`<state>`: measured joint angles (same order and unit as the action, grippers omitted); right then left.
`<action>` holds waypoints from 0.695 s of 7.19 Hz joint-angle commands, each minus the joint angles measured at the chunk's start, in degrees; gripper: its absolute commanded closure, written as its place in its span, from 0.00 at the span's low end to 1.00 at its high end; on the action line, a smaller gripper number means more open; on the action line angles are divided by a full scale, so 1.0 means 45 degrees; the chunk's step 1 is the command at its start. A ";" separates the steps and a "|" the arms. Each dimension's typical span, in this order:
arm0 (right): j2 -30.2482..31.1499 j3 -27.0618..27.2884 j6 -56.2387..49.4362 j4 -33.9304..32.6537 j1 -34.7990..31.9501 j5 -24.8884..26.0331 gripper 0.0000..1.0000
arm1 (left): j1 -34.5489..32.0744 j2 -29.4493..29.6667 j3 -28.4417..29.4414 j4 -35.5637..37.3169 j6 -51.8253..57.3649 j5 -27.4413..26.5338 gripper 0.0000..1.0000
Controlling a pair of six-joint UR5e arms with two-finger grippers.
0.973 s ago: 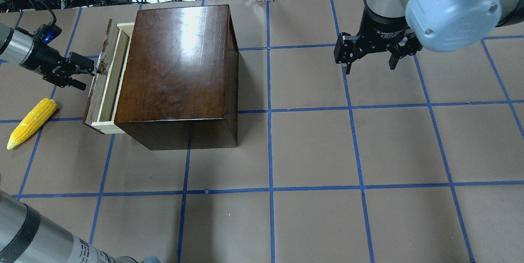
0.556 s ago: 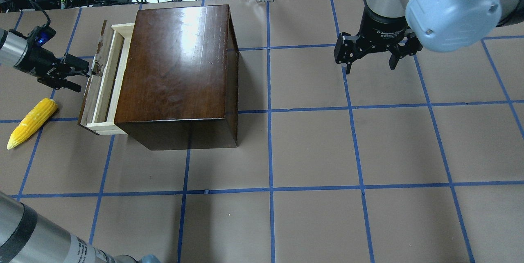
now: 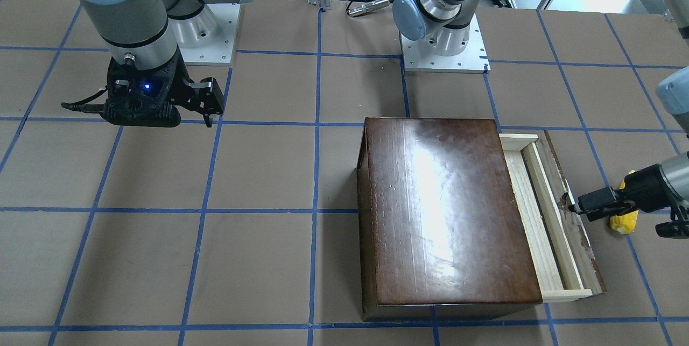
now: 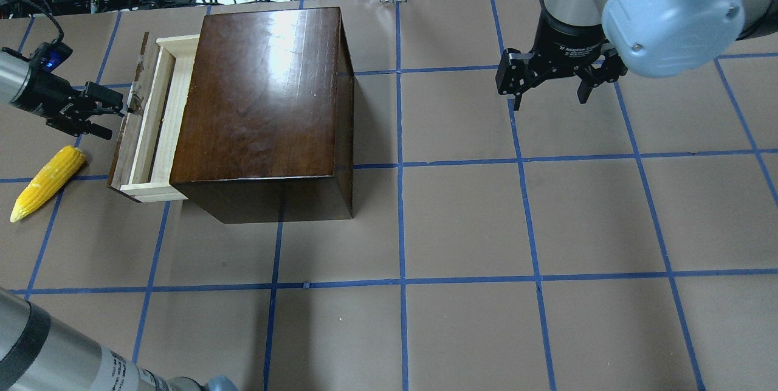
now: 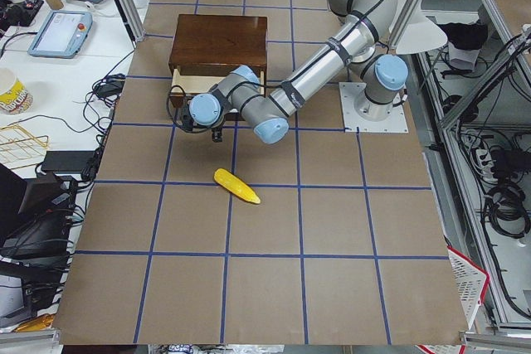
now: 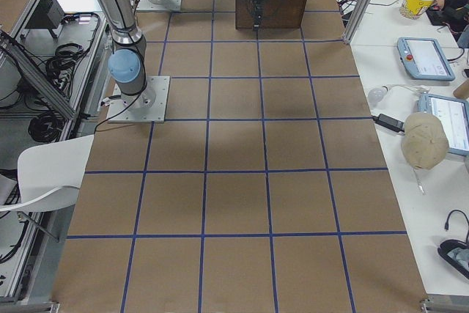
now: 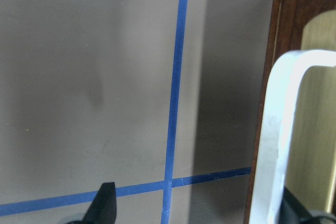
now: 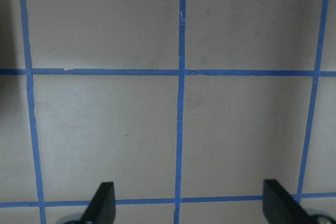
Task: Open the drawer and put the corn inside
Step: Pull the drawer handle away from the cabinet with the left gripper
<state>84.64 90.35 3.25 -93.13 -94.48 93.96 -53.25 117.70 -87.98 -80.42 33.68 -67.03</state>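
Change: since a second ago we see the drawer (image 4: pixel 152 117) slid farther out of the box (image 4: pixel 261 93), with more of its pale tray floor showing. The left claw (image 4: pixel 115 118) has drawn back with it toward the robot's left end of the tabletop (image 4: pixel 462 221).
Unmoved: corn, box and right claw sit where they were.
Drawer: partly open, sticking out of the box's left side. The dark, scuffed front panel (image 4: pixel 123 129) is outermost and the pale wood rails are just inside it.
Handle: the whitish handle (image 7: pixel 278 140) sits about midway along the front panel. In the left wrist view it fills the right side, close to the camera.
Left claw: spread wide, not pinched. We note one finger right at the handle and the other well off to the side over bare tabletop.
Right claw: the right claw (image 4: pixel 550 101) is spread wide and holds nothing. It hangs over bare tabletop, well apart from the box on the robot's right.
Corn: the corn (image 4: pixel 45 182) lies flat on the tabletop outside the drawer. It is near the front panel but not touching it, on the robot's side of the left claw. Its pointed end is toward the robot and its thick end is by a crossing of blue tape lines (image 4: pixel 401 163).
Box: glossy dark brown, standing squarely on the tabletop.
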 commanded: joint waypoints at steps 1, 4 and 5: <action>0.0000 0.0000 0.0000 -0.0009 0.0000 0.0000 0.00 | 0.0037 -0.0022 0.0039 0.0000 -0.0004 -0.0027 0.00; 0.0000 0.0000 0.0000 -0.0008 0.0000 0.0000 0.00 | 0.0056 0.0017 0.0352 -0.0039 -0.0004 -0.0516 0.00; 0.0000 0.0000 0.0000 -0.0009 0.0000 0.0000 0.00 | 0.0056 -0.0099 0.0371 -0.0136 -0.0062 -0.0496 0.00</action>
<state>84.64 90.35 3.25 -93.14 -94.48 93.96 -53.01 117.64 -86.46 -80.66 33.59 -69.19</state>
